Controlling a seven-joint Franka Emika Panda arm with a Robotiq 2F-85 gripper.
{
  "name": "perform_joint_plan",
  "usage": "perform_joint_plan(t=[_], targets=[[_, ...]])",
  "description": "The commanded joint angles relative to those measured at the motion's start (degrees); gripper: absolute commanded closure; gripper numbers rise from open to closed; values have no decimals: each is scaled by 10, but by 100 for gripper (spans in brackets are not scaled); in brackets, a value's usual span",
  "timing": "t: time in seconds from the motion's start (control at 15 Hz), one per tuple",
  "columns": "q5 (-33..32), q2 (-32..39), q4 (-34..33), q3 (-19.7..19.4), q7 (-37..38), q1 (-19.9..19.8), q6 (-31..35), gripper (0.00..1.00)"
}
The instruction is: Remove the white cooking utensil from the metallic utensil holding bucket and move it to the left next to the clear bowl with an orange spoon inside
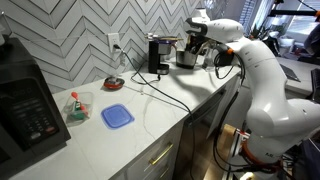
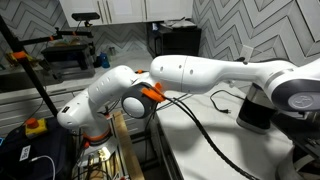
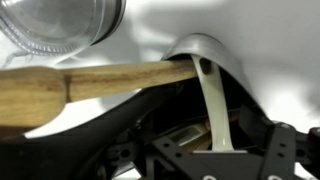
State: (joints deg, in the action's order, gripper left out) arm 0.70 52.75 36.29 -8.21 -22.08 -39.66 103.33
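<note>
Upper right of an exterior view: gripper (image 1: 197, 46) at the metallic bucket (image 1: 185, 58); open. In the wrist view, white utensil (image 3: 218, 105) right of centre, by the tip of a wooden handle (image 3: 90, 85) crossing from the left.

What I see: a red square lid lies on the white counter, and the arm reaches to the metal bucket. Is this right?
Not quite. The lid is blue, not red, as an exterior view shows. It does lie on the white counter, and the arm does reach to the metal bucket.
</note>
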Motion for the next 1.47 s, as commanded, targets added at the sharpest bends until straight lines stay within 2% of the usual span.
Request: perform_joint_plan(t=[0.0, 0.53, 0.6, 0.93, 1.07, 1.2, 1.27, 1.4], targets=[[35, 26, -53, 42, -36, -30, -100, 2], [77, 39, -154, 72, 19, -57, -182, 0], [78, 7, -98, 75, 21, -55, -156, 0], [93, 20, -93, 88, 52, -56, -149, 0], [101, 44, -116, 93, 73, -58, -152, 6], [114, 52, -117, 98, 94, -63, -155, 8], [119, 55, -115, 100, 105, -65, -150, 13], [135, 55, -112, 106, 130, -73, -149, 16]])
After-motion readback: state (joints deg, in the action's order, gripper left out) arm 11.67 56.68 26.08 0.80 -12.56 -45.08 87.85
